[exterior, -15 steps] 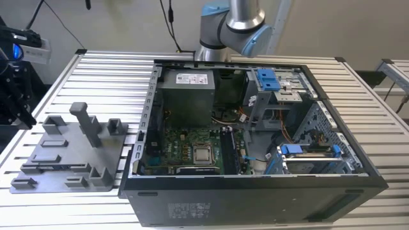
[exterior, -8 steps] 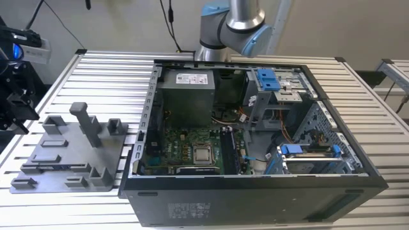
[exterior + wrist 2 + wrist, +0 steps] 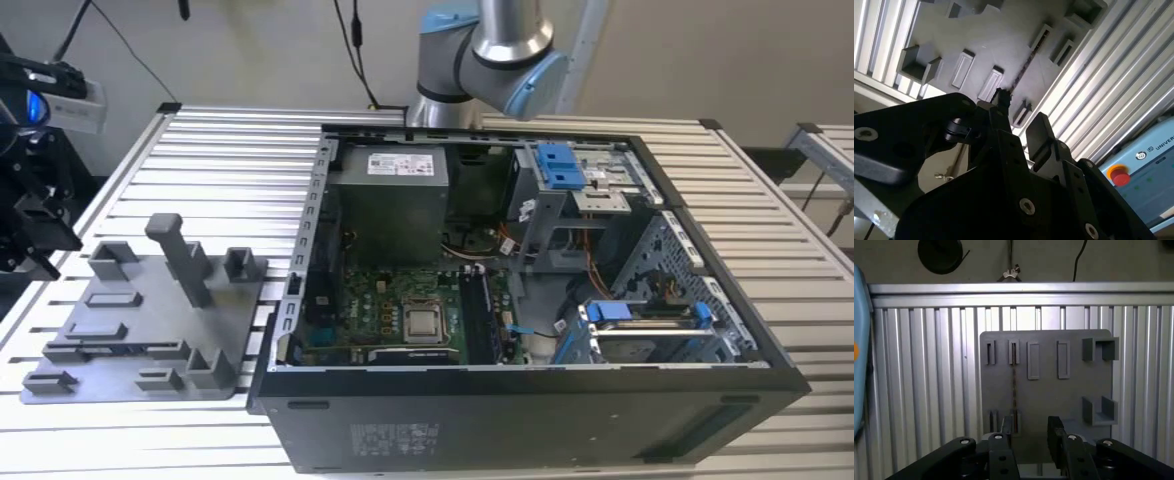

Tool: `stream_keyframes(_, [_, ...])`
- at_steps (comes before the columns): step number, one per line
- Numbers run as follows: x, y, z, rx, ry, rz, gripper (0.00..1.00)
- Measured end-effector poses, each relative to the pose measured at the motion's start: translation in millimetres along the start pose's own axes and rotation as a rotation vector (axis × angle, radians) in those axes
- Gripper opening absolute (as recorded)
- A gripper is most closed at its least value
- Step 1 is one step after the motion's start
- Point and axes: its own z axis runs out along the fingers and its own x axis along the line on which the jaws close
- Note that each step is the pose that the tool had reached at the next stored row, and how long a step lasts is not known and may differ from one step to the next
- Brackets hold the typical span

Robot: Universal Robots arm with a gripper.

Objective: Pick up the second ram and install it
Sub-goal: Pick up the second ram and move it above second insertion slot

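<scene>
Ribbed aluminium bench [image 3: 214,140] carries an open PC case [image 3: 534,420] and, at the exterior view's left, a grey fixture plate [image 3: 147,320] with upright posts. Arm [image 3: 487,50] rises behind the case. Motherboard [image 3: 400,300] is visible inside the case, CPU socket exposed.

The second ram [image 3: 1014,385] is not in the case. It stands on edge on the fixture plate, held in slotted holders at both ends, and shows as a thin dark line in both wrist views [image 3: 1024,67].

Gripper [image 3: 1030,422] hangs over the near edge of the plate with jaws spread and nothing held. In the first wrist view the ram's near end sits just beside one finger [image 3: 1006,426], inside the gap, and the other finger is well off to the side. Can't tell if that finger touches the stick. The second wrist view has the gripper [image 3: 1021,110] the same way, with the ram line running up to one fingertip.
</scene>
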Motion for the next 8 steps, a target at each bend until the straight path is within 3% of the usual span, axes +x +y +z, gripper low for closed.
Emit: stream_keyframes(8, [0.1, 0.0, 3.3, -0.0001, 0.0, 0.0, 0.42])
